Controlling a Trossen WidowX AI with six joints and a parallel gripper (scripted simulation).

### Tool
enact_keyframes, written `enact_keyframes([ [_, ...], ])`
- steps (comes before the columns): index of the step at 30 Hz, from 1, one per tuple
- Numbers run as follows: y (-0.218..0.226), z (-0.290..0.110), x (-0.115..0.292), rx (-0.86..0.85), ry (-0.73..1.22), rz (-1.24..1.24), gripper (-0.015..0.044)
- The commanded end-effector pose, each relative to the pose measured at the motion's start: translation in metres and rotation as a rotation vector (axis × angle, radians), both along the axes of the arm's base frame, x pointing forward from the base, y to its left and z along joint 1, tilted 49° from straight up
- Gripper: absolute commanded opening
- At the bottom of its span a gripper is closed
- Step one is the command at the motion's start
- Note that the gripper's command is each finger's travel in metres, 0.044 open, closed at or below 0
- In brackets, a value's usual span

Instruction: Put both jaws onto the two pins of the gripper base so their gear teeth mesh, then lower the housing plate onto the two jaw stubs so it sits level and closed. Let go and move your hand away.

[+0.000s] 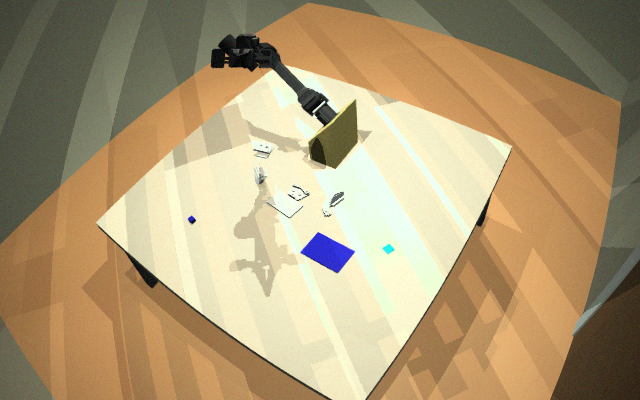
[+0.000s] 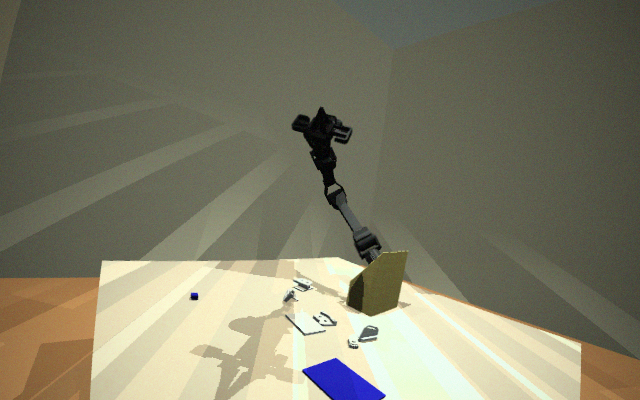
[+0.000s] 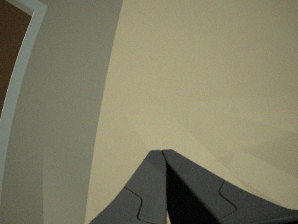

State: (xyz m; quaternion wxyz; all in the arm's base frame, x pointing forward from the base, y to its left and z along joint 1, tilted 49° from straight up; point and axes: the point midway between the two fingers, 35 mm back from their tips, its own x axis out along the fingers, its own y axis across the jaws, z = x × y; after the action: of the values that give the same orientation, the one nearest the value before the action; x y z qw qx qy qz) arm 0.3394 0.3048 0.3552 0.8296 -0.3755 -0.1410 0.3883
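My gripper (image 2: 321, 111) (image 3: 160, 160) is shut and empty, high above the table at its back. A white block with dark dots (image 1: 262, 147) (image 2: 302, 284) lies at the back left of the parts. A small white toothed-looking part (image 1: 259, 174) (image 2: 289, 295) is just in front. A thin white plate (image 1: 286, 206) (image 2: 304, 325) lies flat, with a dark-edged white piece (image 1: 298, 193) (image 2: 325, 319) by its back edge. A grey-and-white jaw-like part (image 1: 337, 199) (image 2: 369, 334) lies to the right, its rounded end toward the front. Which is base or housing plate, I cannot tell. The parts lie apart, unassembled.
A tan upright panel (image 1: 340, 137) (image 2: 382, 285) stands in front of the arm's foot. A blue rectangle (image 1: 328, 252) (image 2: 344, 380) lies at the front, a small cyan square (image 1: 388, 249) right of it, and a small blue cube (image 1: 192, 219) (image 2: 194, 296) on the left.
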Motion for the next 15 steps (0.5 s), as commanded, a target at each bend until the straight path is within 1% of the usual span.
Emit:
enact_keyframes([
  [1, -0.012, -0.024, 0.015, -0.044, 0.061, -0.074, 0.0000],
  [15, -0.066, -0.086, 0.049, -0.169, 0.228, -0.301, 0.0000],
])
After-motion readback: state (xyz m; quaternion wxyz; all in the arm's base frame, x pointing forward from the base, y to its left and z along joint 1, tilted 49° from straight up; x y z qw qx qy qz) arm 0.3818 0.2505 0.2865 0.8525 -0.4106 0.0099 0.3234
